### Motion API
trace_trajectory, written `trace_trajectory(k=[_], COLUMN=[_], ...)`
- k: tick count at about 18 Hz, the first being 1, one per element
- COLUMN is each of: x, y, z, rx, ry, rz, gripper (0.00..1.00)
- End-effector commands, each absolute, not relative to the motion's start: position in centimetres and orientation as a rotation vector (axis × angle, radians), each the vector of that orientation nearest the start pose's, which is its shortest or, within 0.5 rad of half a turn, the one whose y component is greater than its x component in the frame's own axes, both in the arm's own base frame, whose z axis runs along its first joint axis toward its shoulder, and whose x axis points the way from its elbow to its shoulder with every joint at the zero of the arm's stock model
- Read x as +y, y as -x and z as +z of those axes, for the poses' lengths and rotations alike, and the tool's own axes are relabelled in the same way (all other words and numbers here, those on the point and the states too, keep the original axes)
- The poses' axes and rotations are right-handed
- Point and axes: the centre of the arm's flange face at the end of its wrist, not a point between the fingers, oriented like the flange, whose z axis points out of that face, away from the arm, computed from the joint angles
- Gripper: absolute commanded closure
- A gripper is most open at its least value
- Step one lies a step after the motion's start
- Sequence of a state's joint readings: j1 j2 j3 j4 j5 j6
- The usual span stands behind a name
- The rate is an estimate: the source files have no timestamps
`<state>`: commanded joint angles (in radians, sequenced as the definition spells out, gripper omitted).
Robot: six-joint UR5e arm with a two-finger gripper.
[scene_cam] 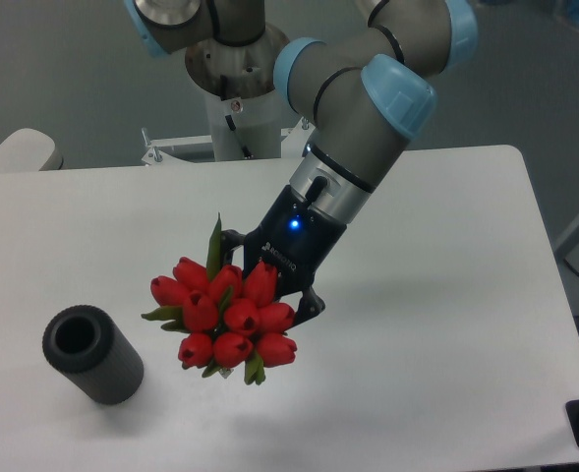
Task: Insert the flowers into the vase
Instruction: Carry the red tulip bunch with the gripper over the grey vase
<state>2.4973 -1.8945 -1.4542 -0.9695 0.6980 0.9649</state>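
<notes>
You are partway through: your gripper (269,295) is clamping the flowers (227,313) and holding them in the air above the table (446,295), while the vase (92,354) is sitting well apart to their left, its hole unfilled, so carrying over and inserting are remaining

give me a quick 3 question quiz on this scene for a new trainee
1. True or false: the flowers already stand in the vase.
2. Which side of the picture is the vase on, seen from the flowers? A) left B) right C) behind the arm
3. Fill in: the bunch is held by the ____.

Key
1. False: the bunch hangs above the table, apart from the vase.
2. A, lower left.
3. The gripper; its fingertips are mostly hidden behind the buds.
</notes>
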Motion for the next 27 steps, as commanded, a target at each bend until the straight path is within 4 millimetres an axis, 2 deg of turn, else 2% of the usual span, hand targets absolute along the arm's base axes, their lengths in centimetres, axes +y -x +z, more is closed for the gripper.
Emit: trace_trajectory(k=[5,13,16,18,22,24,27], x=[54.4,52.7,53.0,52.8,53.1,54.1,55.3], y=[37.6,35.3,33.3,32.7,29.4,27.5,25.8], z=[47.4,49.6,49.9,50.6,51.8,51.7,51.7], rx=[0.254,0.225,0.104,0.062,0.085,0.114,0.156], ry=[2.201,2.202,2.217,2.215,2.211,2.212,2.198], rz=[-0.226,-0.217,-0.298,-0.317,-0.343,-0.363,-0.375], gripper=[0.63,0.63,0.63,0.63,0.63,0.63,0.66])
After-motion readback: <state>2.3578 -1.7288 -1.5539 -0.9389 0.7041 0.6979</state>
